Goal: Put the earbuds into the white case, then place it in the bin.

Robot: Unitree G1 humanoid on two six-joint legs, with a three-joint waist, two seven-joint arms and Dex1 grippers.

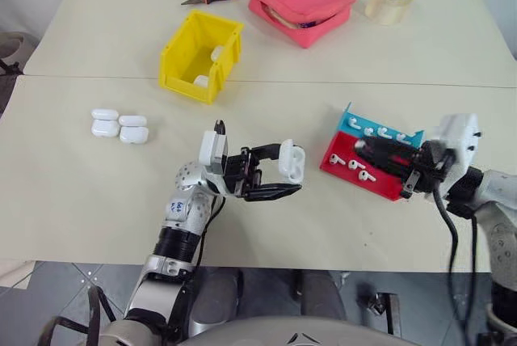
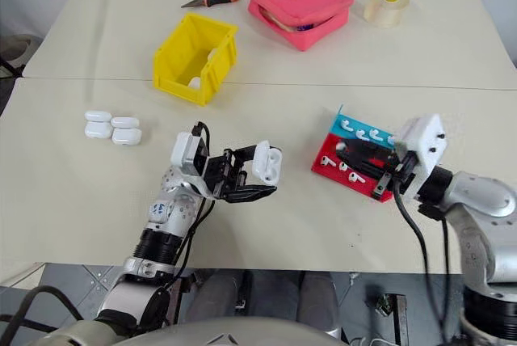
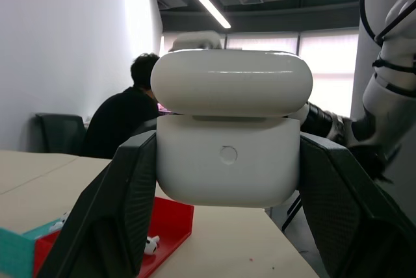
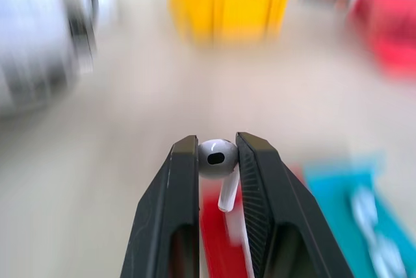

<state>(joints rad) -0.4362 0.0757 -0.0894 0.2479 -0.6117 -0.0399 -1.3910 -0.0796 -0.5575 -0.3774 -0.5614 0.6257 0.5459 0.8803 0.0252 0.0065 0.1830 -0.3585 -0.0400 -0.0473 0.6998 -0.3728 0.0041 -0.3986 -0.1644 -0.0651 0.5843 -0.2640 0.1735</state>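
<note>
The white case [image 3: 229,136], lid ajar, is clamped in the left gripper [image 1: 279,178] above the worktop [image 1: 73,192]; an earbud [image 4: 217,158] is pinched by the right gripper [image 4: 217,151].

Head stereo pair looking down over table [image 1: 266,217], wrist cameras close along their jaws, both catching tray [image 3: 166,223]

Between our left tool [image 1: 284,176] and right tool [image 1: 361,150] we see bare bench [image 1: 73,200]. The red-and-blue tray [image 1: 343,154] lies under the right tool; the yellow bin [image 1: 201,56] stands well beyond the left one.
</note>
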